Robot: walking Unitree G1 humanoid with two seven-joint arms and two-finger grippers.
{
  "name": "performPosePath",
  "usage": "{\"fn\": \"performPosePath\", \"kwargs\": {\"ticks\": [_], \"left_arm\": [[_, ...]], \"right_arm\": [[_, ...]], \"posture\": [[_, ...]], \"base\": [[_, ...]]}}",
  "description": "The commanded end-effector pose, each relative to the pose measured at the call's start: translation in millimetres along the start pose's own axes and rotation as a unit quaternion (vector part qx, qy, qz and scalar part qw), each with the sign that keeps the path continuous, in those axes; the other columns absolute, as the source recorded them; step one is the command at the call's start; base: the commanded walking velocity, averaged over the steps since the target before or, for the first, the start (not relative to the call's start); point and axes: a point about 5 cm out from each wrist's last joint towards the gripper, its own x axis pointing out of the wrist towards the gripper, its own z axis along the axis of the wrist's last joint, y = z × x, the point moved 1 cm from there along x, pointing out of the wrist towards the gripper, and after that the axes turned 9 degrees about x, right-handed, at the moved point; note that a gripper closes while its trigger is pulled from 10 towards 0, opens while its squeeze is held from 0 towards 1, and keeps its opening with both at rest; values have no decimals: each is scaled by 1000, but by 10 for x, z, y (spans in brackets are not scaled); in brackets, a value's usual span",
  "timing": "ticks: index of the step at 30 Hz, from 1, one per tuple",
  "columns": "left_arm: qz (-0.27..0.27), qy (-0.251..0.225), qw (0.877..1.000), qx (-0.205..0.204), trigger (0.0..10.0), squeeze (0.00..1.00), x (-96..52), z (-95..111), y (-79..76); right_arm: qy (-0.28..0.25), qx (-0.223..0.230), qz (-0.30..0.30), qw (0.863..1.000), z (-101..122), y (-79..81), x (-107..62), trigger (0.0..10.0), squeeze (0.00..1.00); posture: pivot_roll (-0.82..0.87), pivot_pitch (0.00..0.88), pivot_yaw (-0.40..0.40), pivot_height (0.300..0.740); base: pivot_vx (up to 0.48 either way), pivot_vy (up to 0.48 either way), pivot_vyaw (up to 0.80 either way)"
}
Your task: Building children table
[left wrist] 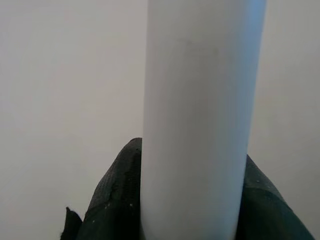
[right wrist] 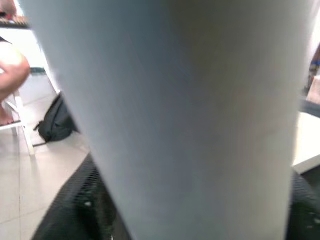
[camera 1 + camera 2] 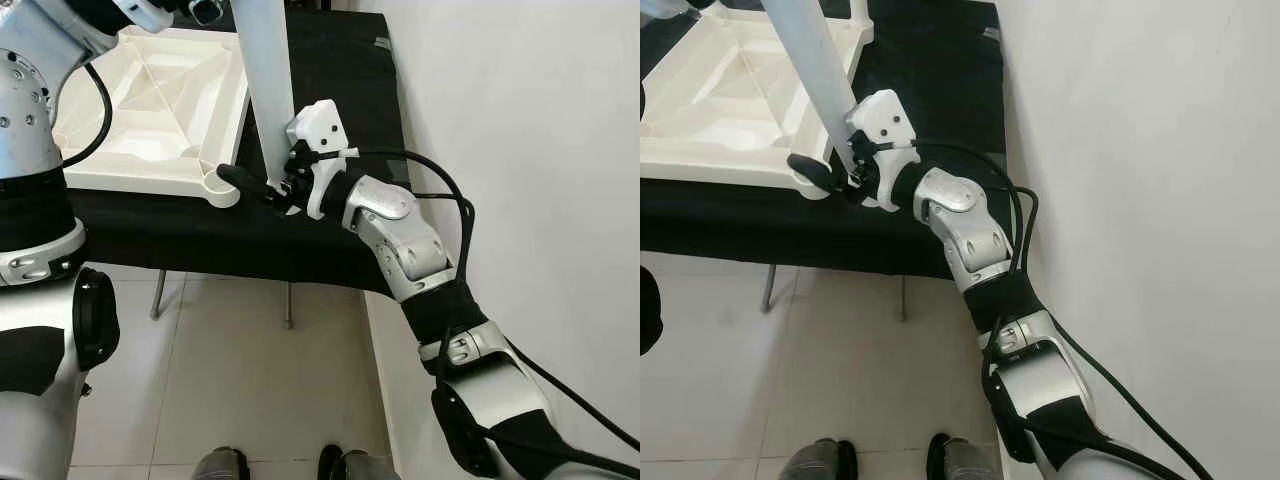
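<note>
Table leg (image 3: 265, 80) is standing at the upturned white tabletop's (image 3: 150, 100) near-right corner — I'm watching my right gripper (image 3: 268, 188) clamping its base, left gripper holding its upper part.

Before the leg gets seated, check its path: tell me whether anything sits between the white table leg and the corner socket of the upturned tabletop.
The right gripper's black finger sits between them. The white table leg, gripped low by the right gripper, stands with its lower end right beside the corner socket of the upturned tabletop. The leg's very tip is hidden behind the gripper.
</note>
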Motion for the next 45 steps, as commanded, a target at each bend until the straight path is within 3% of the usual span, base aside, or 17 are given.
{"fn": "performPosePath", "kwargs": {"ticks": [1,17,18,20,21,29,30,33,35,38,39,41,42,43,44,45], "left_arm": [[-73,-59,995,-18,0,0,206,122,-176],[-67,-65,995,-19,0,0,184,138,-130],[-62,-67,996,-17,745,27,185,141,-119],[-58,-69,996,-15,745,27,186,143,-111],[-55,-68,996,-16,10000,1000,179,140,-102],[-18,-67,998,-9,10000,1000,104,129,-7],[22,-69,997,10,10000,1000,55,159,61],[47,-72,996,22,10000,1000,22,184,104],[83,-76,993,36,10000,1000,-30,237,171],[165,-60,980,95,10000,1000,-163,368,284],[165,-60,980,95,10000,1000,-163,368,284],[217,-54,967,122,10000,1000,-257,436,325],[251,-29,957,142,10000,1000,-316,429,353],[251,-29,957,142,10000,1000,-316,429,353],[309,34,934,177,10000,996,-434,356,396],[331,63,922,190,10000,996,-487,309,409]], "right_arm": [[-10,0,56,998,37,203,147,0,0],[-9,-1,59,998,19,164,129,0,0],[-8,1,57,998,16,152,123,0,0],[-7,1,55,998,15,144,119,0,0],[-7,3,52,999,15,132,113,0,0],[-8,7,37,999,9,86,92,0,0],[-7,9,12,1000,2,10,74,0,0],[-6,10,-8,1000,-1,-48,60,0,0],[-10,14,-53,998,14,-175,25,0,0],[-30,42,-149,987,68,-469,-122,0,0],[-30,42,-149,987,68,-469,-122,0,0],[-56,62,-176,981,140,-572,-208,0,0],[-61,64,-178,980,163,-586,-229,0,0],[-61,64,-178,980,163,-586,-229,0,0],[-69,65,-183,979,197,-606,-261,0,0],[-71,65,-185,978,210,-614,-274,0,0]], "posture": [[76,145,-69,740],[71,147,-77,740],[67,148,-81,740],[65,149,-83,740],[60,151,-80,740],[64,152,-75,740],[67,152,-75,740],[66,152,-75,740],[64,153,-74,740],[65,152,-78,740],[65,152,-78,740],[65,152,-78,740],[65,150,-78,740],[65,150,-78,740],[68,149,-80,740],[68,149,-80,740]], "base": [[0,0,0],[0,0,0],[0,0,0],[0,0,0],[0,0,0],[0,0,0],[0,0,0],[0,0,0],[0,0,0],[0,0,0],[0,0,0],[0,0,0],[0,0,0],[0,0,0],[0,0,0],[0,0,0]]}}
